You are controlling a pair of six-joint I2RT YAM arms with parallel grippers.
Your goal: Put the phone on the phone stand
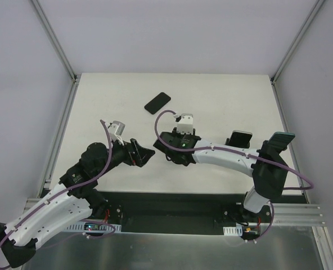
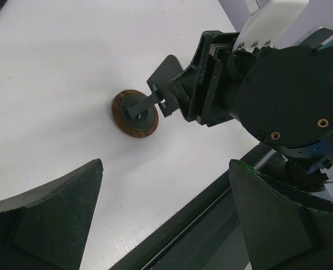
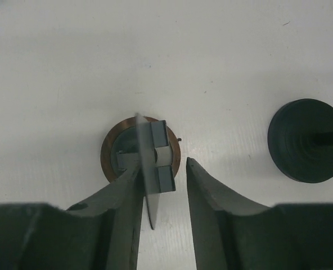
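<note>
White table [image 1: 223, 95] inside grey walls, with frame posts at the far corners.

**Hidden:**
- From the top view you can't see the phone stand [image 2: 134, 115] at all. The right gripper [image 3: 162, 166] and its wrist cover it.
- Only the wrist views show it: round brown base, dark upright bracket, standing near-centre on the table.
- A dark object [image 1: 241, 136] just behind the right forearm is partly blocked. Can't tell what it is.
- Same for the black disc [image 3: 306, 140] at the right of the right wrist view. Its shaft is cut off by the frame edge.
- A dark corner at the top left of the left wrist view is cropped too.

**Room:**
- Your phone [image 1: 157, 102] lies flat, a black slab far of centre, skewed to the table edges. It is well apart from both grippers and from the stand.
- Bare table lies all round it, and the far and side edges are well apart from it.
- The tightest spot is near-centre, where the two grippers sit near each other, nose to nose.

**Pose:**
- The right arm reaches left across the near half of the table, wrist pitched down.
- Its fingers straddle the stand's upright at a narrow gap. One finger is against the thin plate and the other just off it, so not clamped.
- Your left gripper [image 2: 166, 225] points at the stand, jaws spread wide, nothing between them.
</note>
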